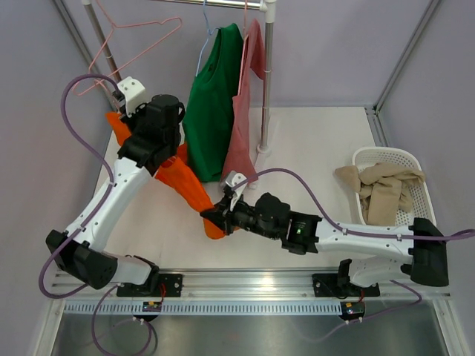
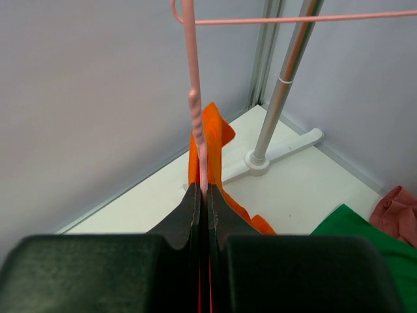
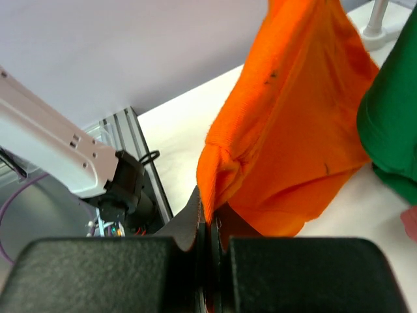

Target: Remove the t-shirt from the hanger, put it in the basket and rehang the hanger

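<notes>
We're mid-pull here. Our left gripper (image 2: 203, 195) is clamped shut on the pink hanger (image 2: 194, 104), and the right gripper (image 3: 208, 225) pinches the orange t-shirt (image 3: 293, 124) by its edge, the cloth rising just ahead of it. Next move's probably tugging right away from left. Only the overhead view shows the shirt stretched between both, and only the left wrist shows the hanger grip.
</notes>
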`<state>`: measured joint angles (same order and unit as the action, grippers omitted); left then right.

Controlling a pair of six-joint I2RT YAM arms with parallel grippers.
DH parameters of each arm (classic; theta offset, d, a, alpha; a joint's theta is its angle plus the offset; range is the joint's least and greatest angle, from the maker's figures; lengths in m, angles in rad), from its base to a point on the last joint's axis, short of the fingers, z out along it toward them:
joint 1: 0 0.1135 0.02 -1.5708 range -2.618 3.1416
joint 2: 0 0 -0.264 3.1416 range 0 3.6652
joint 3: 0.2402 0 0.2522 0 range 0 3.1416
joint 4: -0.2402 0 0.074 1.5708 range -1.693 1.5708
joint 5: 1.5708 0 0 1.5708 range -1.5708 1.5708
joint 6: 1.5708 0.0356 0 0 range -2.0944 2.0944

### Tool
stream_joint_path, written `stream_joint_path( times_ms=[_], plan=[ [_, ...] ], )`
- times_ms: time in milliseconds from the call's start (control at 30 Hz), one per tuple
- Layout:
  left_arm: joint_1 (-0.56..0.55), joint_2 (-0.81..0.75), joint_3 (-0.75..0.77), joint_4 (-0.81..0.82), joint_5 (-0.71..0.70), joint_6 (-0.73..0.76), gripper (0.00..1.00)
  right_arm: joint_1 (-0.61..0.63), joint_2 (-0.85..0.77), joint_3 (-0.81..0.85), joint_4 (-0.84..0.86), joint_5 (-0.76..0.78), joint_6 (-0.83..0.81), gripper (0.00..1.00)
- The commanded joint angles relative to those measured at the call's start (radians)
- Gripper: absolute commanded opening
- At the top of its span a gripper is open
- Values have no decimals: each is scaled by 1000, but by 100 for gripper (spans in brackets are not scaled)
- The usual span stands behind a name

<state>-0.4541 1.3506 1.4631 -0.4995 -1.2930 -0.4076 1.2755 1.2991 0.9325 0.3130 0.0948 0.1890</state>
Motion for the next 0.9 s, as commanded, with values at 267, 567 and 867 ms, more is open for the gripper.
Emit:
stream_joint_path(
  times_ms=[267, 567, 867],
  plan=[
    [83, 30, 167, 70, -32, 27, 0, 39, -117, -162, -32, 68, 95, 0],
    [86, -120, 125, 1, 386, 32, 0, 38, 40, -48, -34, 134, 69, 0],
    [88, -464, -87, -201, 869, -6, 0, 24, 212, 242, -100, 172, -29, 0]
  ],
)
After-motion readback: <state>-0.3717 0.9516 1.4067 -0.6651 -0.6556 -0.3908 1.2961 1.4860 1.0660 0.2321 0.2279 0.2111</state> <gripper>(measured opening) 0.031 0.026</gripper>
